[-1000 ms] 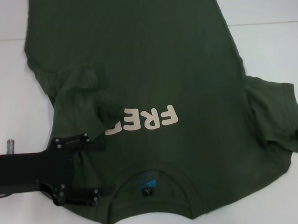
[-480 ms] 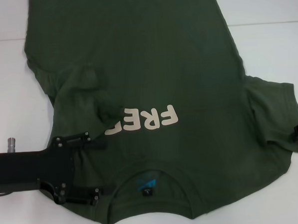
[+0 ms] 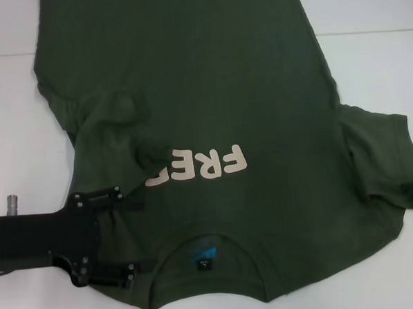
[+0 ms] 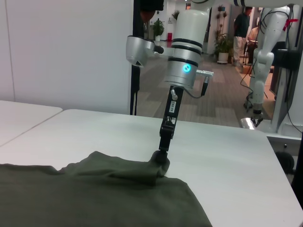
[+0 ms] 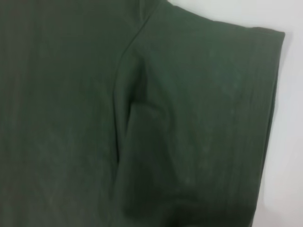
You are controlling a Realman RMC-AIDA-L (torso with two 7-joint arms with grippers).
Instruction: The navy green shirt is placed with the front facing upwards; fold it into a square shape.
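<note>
Under the left pincer [image 3: 131, 238], whose fingers straddle the shoulder beside the collar, the shirt [image 3: 210, 92] lies spread on the bench [image 3: 11, 137], lettering up. The right pincer [image 4: 162, 156] presses on the far sleeve's hem, closed on cloth as far as I can judge. Sleeve folding is starting; next, the left pincer needs to close, then both lift inward.

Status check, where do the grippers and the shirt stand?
Left gripper on shirt by collar, jaws open. Right gripper at sleeve hem. Shirt face up, one sleeve folded in. Nothing in the way.
</note>
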